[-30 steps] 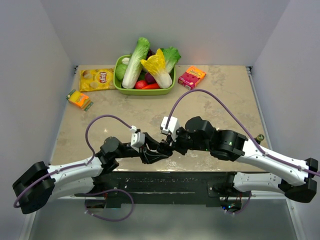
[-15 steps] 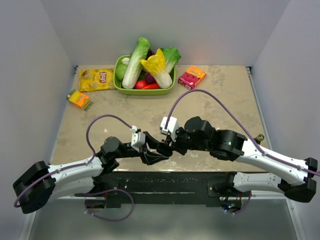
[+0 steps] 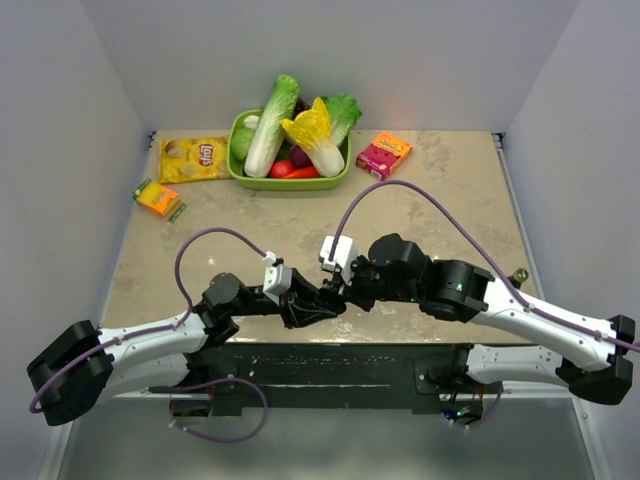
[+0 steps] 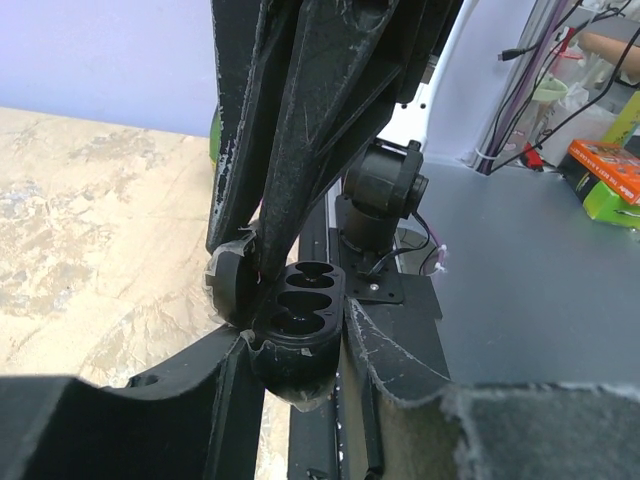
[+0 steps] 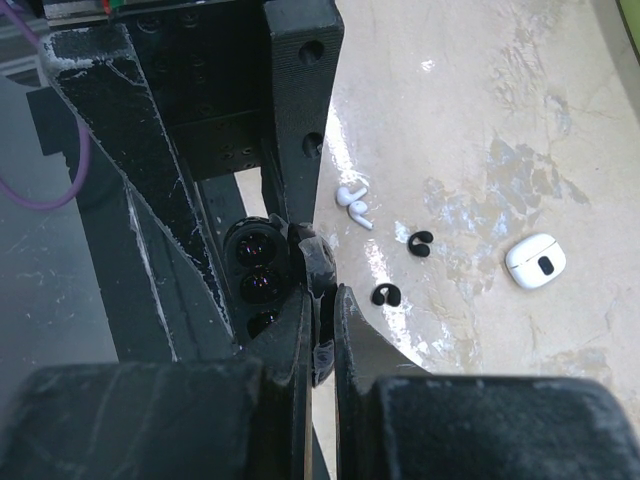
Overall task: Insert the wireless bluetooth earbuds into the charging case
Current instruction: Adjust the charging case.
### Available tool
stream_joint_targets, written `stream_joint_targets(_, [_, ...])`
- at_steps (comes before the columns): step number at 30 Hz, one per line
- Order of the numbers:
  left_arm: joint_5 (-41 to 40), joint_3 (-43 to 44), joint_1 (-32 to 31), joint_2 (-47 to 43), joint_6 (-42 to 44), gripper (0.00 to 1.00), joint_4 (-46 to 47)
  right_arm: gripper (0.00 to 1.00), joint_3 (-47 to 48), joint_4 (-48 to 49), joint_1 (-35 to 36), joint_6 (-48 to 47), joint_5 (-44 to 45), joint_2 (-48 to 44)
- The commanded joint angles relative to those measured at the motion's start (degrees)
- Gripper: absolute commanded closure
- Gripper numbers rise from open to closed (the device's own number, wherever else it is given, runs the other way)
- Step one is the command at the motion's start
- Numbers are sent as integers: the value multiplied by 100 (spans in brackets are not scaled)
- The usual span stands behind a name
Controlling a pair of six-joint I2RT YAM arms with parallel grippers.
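Black case regripped from both sides.
Left fingers have reclosed, narrow, on the open black case; right fingers pinch its lid. On the worktop, white earbuds and white case lie apart, untouched: insertion not begun.

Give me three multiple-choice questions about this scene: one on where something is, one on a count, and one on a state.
1. Where is the white case?
A) lying on the table
B) inside the green bowl
C) on top of the chips bag

2. How many black earbuds lie loose on the table?
A) one
B) two
C) four

3. The black case is:
A) closed
B) open with empty wells
C) open with earbuds seated

Answers:
1 A: the right wrist view shows it on bare tabletop beyond the earbuds.
2 B: two dark buds lie apart there.
3 B: its lid is swung aside and the wells hold nothing.
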Motion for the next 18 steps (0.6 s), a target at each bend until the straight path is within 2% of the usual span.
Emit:
stream_joint_targets(1, [45,165,29,43,24,100,420,100,307,143,-13,75,-50,37])
stream_joint_targets(2, [36,131,29,43,24,100,473,100,299,143,-13,110,-59,46])
stream_joint_targets(3, [18,113,29,52,16,100,517,96,307,160,-13,136,-68,37])
stream_joint_targets(4, [-8,87,29,52,-2,100,552,74,307,186,-13,180,-42,37])
stream_joint_targets(6, [-122,-19,29,43,-37,100,719,51,307,291,-12,312,63,20])
stream_joint_targets(9, [-315,-160,29,25,-107,100,939,36,413,493,-21,505,248,11])
stream_joint_targets(14, [-859,-414,29,-132,-134,100,1168,27,449,968,-91,953,801,-287])
stream_joint_targets(16, [-1149,-555,29,-352,-143,100,1307,20,212,1398,-127,1155,1424,-628])
stream_joint_targets(18, [-1589,-853,29,-641,-143,100,1474,19,-315,1733,-171,1559,2203,-806])
